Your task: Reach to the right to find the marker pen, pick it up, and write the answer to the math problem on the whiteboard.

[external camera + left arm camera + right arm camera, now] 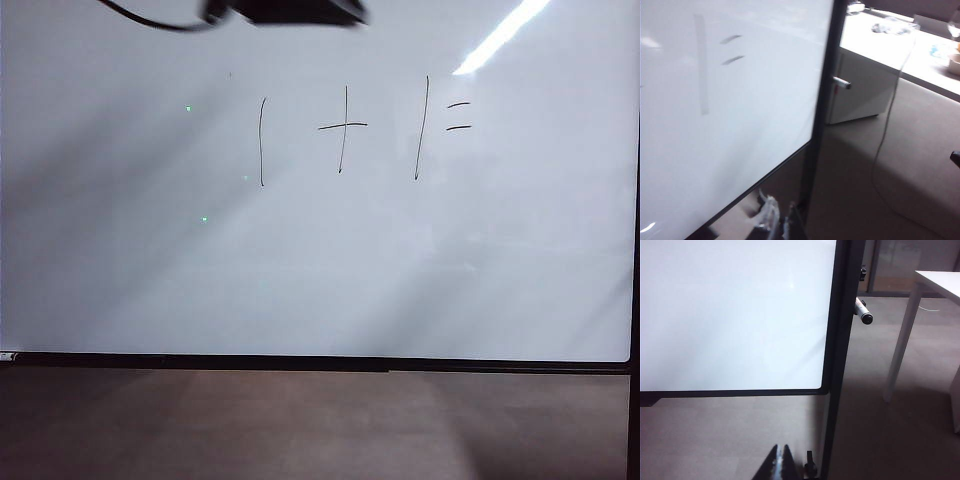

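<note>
Marker pen (863,312) waits on the whiteboard's (120,280) right edge — untouched.

The math problem (345,130) reads one plus one with two equals dashes, nothing after them. The right gripper (780,462) sits low beside the board's black frame, fingers pressed together and empty. The left gripper (774,219) is blurred — it is closed and empty.

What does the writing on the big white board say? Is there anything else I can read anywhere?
"1 + 1 =" : the math problem, black handwriting on the whiteboard. Nothing is written after the equals dashes yet.
The left wrist view shows only a blurry stroke and the two dashes of it.
The marker pen, sticking out past the board's frame, shows no readable label: too small.
No other words, brands or signs are readable.
</note>
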Motion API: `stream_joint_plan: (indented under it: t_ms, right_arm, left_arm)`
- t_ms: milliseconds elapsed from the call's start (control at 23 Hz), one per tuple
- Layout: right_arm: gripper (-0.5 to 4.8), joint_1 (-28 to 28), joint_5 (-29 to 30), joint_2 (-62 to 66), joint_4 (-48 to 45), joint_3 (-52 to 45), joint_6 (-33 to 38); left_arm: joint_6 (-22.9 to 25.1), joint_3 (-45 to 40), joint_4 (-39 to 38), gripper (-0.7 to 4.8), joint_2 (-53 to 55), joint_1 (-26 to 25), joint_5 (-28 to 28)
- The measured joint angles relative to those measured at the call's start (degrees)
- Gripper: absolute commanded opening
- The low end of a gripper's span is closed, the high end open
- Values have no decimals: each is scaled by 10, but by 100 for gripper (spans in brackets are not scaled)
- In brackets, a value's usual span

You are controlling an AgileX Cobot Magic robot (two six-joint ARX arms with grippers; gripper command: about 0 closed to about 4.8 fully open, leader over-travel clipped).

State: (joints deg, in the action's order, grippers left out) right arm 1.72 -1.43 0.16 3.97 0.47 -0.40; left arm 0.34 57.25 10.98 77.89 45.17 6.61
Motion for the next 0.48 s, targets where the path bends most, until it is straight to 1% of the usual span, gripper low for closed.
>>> stream_joint_plan:
  t_ms: [87, 261, 348, 479]
  right_arm:
    - [-1, 0, 0, 0, 0, 0, 0]
    - [-1, 0, 0, 0, -1, 0, 0]
    - [-1, 0, 0, 0, -1, 0, 0]
    - [-1, 0, 0, 0, -4, 0, 12]
  left_arm:
    - [0, 27, 8, 27, 54, 21, 0]
    - [0, 48, 12, 27, 108, 70, 0]
    - [0, 47, 7, 27, 116, 94, 1]
    - [0, 47, 9, 27, 117, 111, 1]
